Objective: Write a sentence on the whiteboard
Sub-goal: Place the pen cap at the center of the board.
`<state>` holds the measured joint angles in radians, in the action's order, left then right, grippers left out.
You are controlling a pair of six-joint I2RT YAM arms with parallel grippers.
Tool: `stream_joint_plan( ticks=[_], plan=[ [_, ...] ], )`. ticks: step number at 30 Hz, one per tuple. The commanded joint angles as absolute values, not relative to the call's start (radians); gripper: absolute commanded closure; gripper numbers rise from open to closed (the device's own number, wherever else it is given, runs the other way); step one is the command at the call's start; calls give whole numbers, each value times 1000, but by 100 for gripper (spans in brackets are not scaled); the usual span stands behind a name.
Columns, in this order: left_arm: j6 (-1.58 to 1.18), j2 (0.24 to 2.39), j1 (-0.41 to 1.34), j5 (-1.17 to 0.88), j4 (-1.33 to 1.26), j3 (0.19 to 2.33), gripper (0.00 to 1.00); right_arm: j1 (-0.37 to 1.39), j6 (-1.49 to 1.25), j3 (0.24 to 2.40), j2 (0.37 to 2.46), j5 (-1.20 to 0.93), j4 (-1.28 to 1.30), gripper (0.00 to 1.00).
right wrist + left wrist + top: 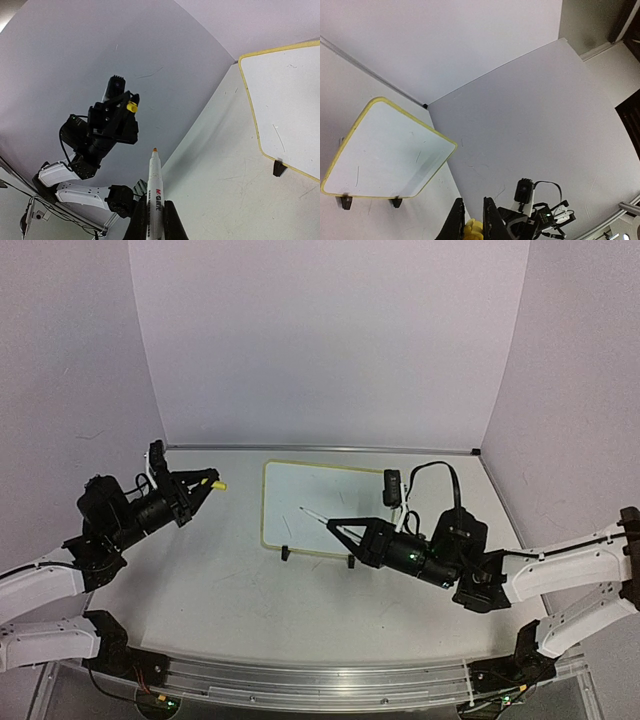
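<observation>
Your right gripper (335,525) is clamped on the marker (312,513), bare tip leading toward 10 o'clock so the nib can meet the board (330,490), which lies mid-table with its feet at 6 o'clock. Your left gripper (207,480), out at 9 o'clock, is pinched on the yellow cap (218,484), keeping it clear of the writing side. Only a few faint strokes (278,138) show on the board, so I'd judge the writing barely begun
</observation>
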<state>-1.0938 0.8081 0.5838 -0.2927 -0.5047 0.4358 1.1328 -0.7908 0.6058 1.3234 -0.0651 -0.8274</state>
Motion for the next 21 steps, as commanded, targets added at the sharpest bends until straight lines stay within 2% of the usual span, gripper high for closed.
stream_joint_plan(
  ticks=[1, 3, 5, 14, 21],
  plan=[
    [-986, 838, 583, -282, -245, 482, 100, 1134, -726, 610, 1231, 9, -703, 100],
    [-925, 867, 585, -241, -75, 503, 100, 1134, -696, 621, 1199, 47, -632, 100],
    [-899, 896, 589, -227, -15, 488, 100, 1134, -662, 630, 1176, 82, -573, 100],
    [-896, 1061, 692, -157, -34, 417, 100, 1134, -607, 672, 1167, 112, -452, 100],
    [-861, 1231, 747, -141, -47, 470, 90, 1135, -608, 704, 1233, 80, -454, 100]
  ],
)
